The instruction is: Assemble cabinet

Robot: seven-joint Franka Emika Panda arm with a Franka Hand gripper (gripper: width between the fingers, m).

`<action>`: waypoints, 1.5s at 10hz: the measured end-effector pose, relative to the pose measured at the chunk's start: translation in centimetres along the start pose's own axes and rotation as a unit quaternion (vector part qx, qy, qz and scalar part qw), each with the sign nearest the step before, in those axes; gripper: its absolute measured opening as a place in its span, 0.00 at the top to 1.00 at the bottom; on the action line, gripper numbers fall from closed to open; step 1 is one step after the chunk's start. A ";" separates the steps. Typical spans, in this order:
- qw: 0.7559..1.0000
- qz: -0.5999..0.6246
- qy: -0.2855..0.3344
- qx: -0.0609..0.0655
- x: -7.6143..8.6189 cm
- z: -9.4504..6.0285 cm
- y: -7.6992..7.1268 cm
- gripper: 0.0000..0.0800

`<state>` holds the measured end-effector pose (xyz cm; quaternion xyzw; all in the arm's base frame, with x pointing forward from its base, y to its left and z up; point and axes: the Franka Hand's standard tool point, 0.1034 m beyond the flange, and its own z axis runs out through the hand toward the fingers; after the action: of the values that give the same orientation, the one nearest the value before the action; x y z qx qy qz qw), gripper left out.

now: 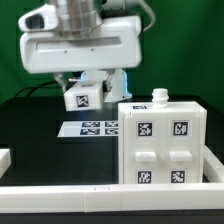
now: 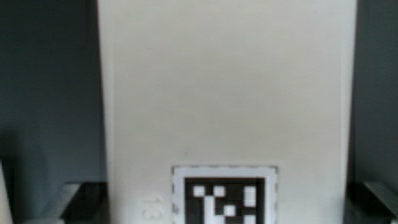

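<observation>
Right, claw [image 1: 83,88] looked clenched on white panel [image 1: 80,98], held clear of table [image 1: 30,130], in front of marker board [image 1: 90,127]. Wrist view: panel filled frame, tag [image 2: 222,197] at its end. Cabinet body [image 1: 165,140] stood at exterior view's right, well apart from panel. Step, my read: carrying panel over. Next move called for squaring panel to body before lowering.

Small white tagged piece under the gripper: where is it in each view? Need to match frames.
Exterior view: the white tagged piece is on the exterior view's left of centre, just under the gripper, with the marker board farther from the camera.
Wrist view: most likely the same white tagged piece, filling the middle of the picture.
Shared landmark: its black-and-white tag.
</observation>
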<state>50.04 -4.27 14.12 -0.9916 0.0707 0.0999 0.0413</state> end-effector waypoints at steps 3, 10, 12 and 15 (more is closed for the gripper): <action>1.000 -0.003 0.002 -0.003 1.3 -1.7 -1.8 0.30; 1.000 -0.018 0.011 -0.002 3.6 -4.8 -4.8 0.30; 0.999 -0.031 0.013 -0.004 5.5 -5.9 -6.4 0.30; 0.999 -0.032 0.012 -0.005 5.6 -5.8 -6.4 0.30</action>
<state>57.55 0.75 19.07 -0.9947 0.0391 0.0865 0.0391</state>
